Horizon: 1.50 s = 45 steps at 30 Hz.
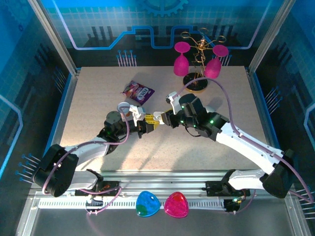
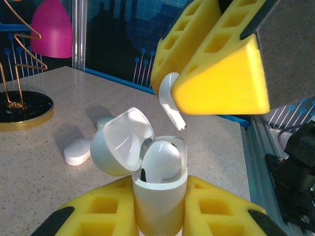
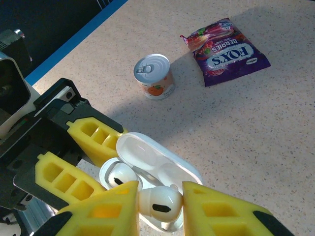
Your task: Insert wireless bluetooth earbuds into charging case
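Top view: left gripper (image 1: 149, 121) and right gripper (image 1: 162, 118) meet tip to tip at mid-table (image 1: 98, 88), with a can (image 1: 123, 107) and a candy bag (image 1: 138, 91) just behind. Left wrist view: left gripper clamped on the upright case (image 2: 160, 196), lid (image 2: 122, 142) open. Seated earbud (image 2: 161, 160) inside. Held earbud (image 2: 170, 101) pinched in the right gripper, stem down, just above the case mouth and apart from it. Right wrist view: held earbud lies crosswise between the right fingers (image 3: 216, 206), over the open case.
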Each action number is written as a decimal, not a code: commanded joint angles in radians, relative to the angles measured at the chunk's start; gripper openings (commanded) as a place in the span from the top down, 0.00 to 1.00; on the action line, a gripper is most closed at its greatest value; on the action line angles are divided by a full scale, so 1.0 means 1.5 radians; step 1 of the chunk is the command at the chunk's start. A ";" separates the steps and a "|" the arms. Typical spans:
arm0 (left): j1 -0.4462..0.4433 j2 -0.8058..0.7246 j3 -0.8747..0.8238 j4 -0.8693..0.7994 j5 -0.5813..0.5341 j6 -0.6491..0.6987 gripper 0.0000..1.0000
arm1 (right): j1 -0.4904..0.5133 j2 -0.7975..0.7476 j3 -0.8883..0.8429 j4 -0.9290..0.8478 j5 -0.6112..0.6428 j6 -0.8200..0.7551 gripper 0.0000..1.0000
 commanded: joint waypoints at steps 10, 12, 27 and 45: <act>-0.004 0.014 0.034 0.027 0.021 -0.032 0.79 | -0.019 0.010 -0.009 0.049 -0.012 -0.012 0.75; -0.003 0.015 0.038 0.026 0.019 -0.033 0.79 | -0.020 0.012 -0.010 0.048 -0.013 -0.013 0.75; -0.004 0.023 0.053 0.024 -0.006 -0.059 0.79 | -0.022 0.003 -0.029 0.054 -0.018 -0.013 0.75; -0.004 0.020 0.032 0.043 0.033 -0.007 0.79 | -0.034 -0.065 -0.032 0.063 0.007 0.021 0.42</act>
